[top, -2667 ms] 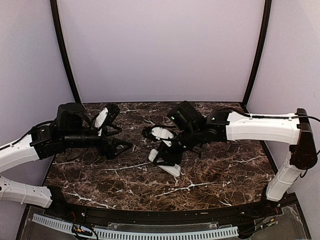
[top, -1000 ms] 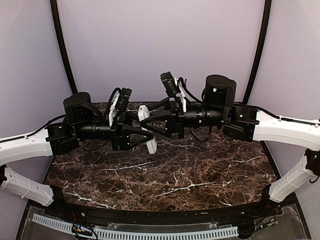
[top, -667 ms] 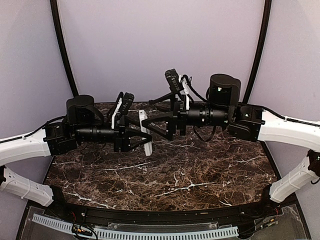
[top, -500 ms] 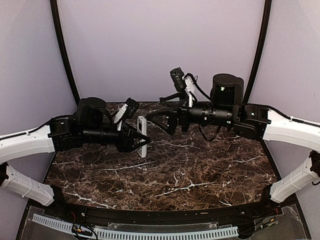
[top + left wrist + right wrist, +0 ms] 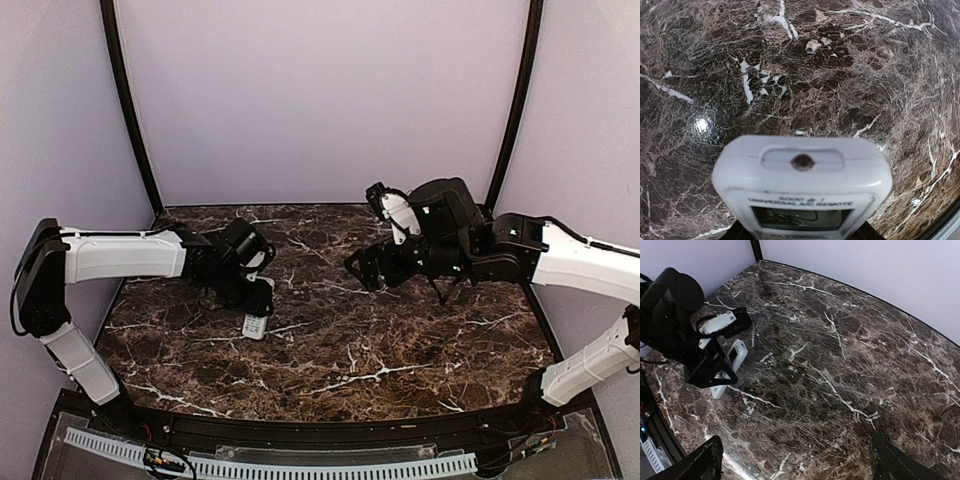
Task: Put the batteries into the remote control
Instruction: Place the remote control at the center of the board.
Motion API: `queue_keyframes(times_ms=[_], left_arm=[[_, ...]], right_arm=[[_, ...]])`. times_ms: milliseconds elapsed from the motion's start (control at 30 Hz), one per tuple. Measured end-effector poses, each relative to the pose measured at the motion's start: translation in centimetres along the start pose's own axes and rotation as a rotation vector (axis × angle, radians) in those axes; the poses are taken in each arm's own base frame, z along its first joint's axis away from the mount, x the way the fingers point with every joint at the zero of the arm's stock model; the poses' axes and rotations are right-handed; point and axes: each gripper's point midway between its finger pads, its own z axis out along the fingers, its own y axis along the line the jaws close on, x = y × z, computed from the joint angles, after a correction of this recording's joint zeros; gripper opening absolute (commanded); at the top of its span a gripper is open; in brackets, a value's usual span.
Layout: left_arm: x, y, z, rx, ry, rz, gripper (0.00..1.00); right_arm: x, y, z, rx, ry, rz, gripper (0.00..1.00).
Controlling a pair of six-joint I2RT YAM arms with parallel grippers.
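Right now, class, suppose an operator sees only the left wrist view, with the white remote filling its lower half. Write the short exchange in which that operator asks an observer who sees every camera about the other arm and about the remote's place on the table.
Operator: Where is the right end effector?
Observer: Above the table, right of centre, well apart from the remote control.
Operator: Is it carrying anything?
Observer: No. Its own wrist view shows its fingers spread wide, with only marble between them.
Operator: Where on the table is my remote?
Observer: Left of the table's centre, low by the marble, at the tip of the left end effector.
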Motion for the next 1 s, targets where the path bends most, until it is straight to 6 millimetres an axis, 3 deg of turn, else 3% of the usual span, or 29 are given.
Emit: queue_keyframes(times_ms=[167,367,533,733,900,1000], left_arm=[[-0.1,0.7,1.7,0.003,0.082,-0.143,0.01],[1.1,4.0,4.2,-0.087,0.249,-0.276,0.08],[1.3,4.0,4.3,-0.099,0.291,-0.307,0.39],[1.8,3.5,4.6,-0.077,0.318,-0.369,0.65],[1.6,3.4,5.1,-0.061,0.324,-0.397,0.78],[1.4,3.2,5.1,-0.047,0.322,-0.399,0.81]], right_arm=[[3.0,-2.3,-0.2,0.106,0.119,-0.009,0.99],[5.2,-3.2,-0.7,0.141,0.210,-0.023,0.99],[5.7,-3.8,-1.0,0.161,0.243,-0.028,0.99],[5.8,-4.0,-0.4,0.168,0.278,-0.045,0.99],[6.6,-4.1,-0.1,0.165,0.313,-0.053,0.99],[6.6,-4.3,-0.1,0.157,0.317,-0.041,0.99]])
